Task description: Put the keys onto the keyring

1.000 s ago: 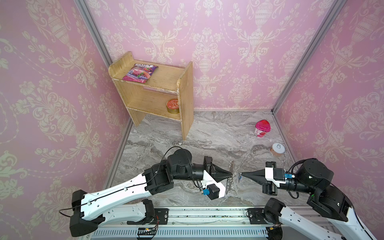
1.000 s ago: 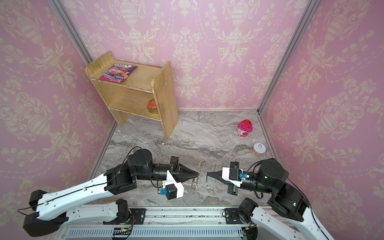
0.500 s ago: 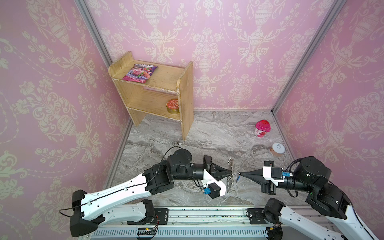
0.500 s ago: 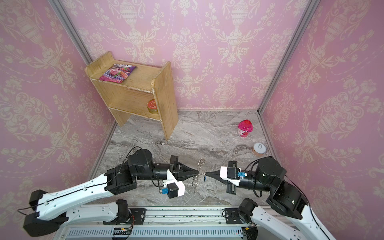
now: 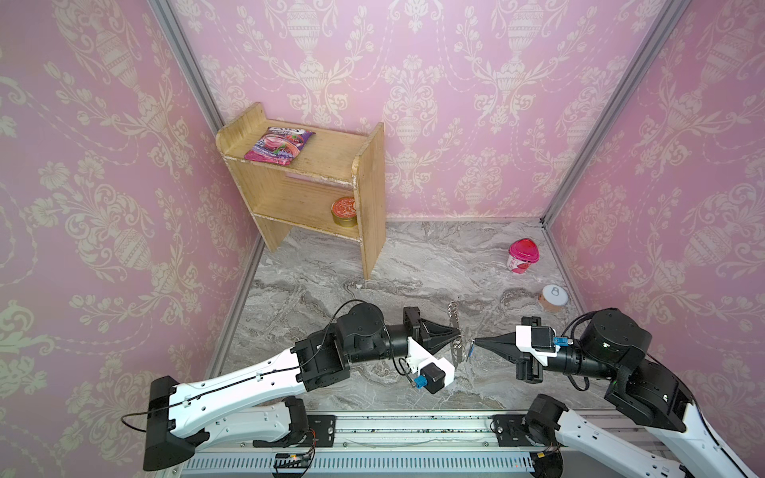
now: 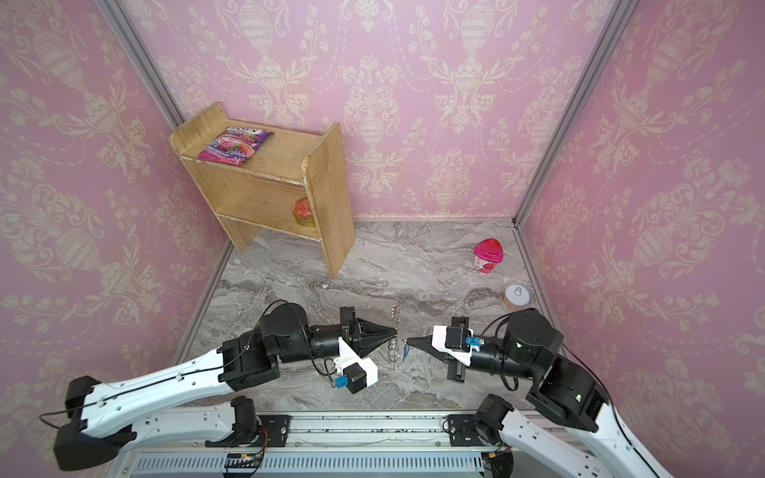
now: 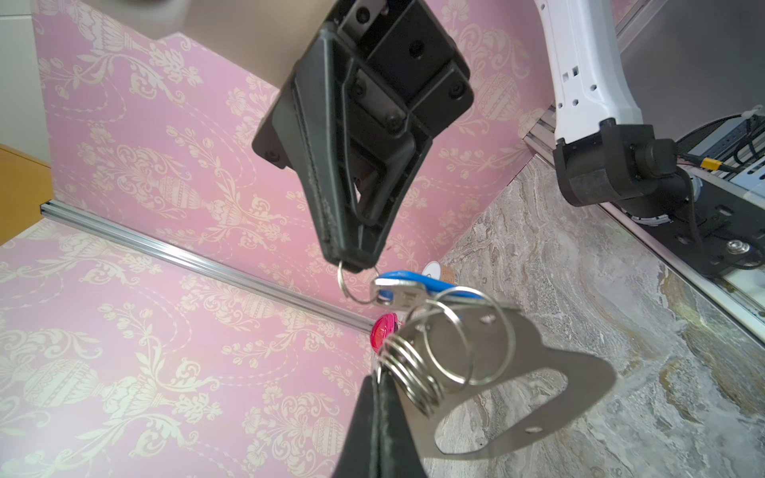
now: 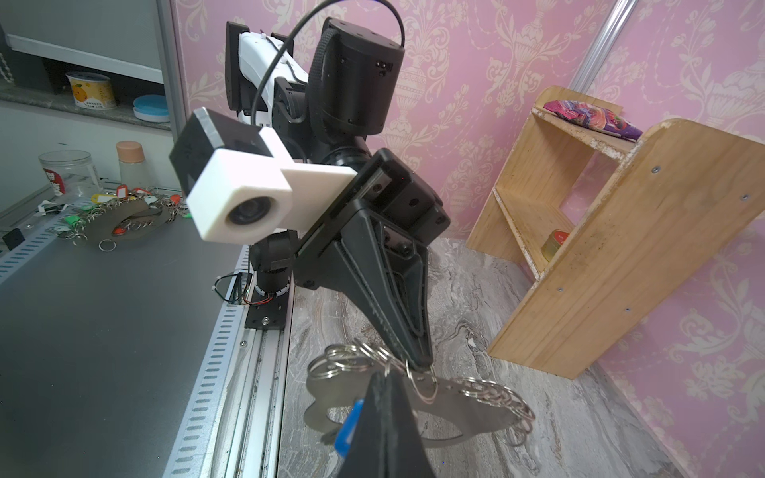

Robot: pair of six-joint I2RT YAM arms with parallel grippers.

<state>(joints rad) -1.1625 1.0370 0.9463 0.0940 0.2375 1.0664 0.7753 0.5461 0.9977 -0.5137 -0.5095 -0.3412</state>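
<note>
**Item 1:** keyring (image 7: 534,345), a metal plate with rings.
- Place: in the air, well apart from the shelf (image 5: 372,198), out in front of it.
- Holder: left gripper (image 5: 456,331), jaws together, clamped on the ringed edge.
- Attitude: on edge, broad face toward the right gripper (image 5: 477,341). Long axis about level, 1 end on the shelf's side, 1 end away from it.

**Item 2:** keys (image 7: 397,294), just beside the plate on its far side from the shelf.
- Holder: right jaws pinched shut on their small ring.
- Attitude: key and blue tag (image 7: 414,279) hang down alongside the plate.

**Status:** 2 grips made. Threading judged not yet done; whether key and plate touch cannot be told.
</note>
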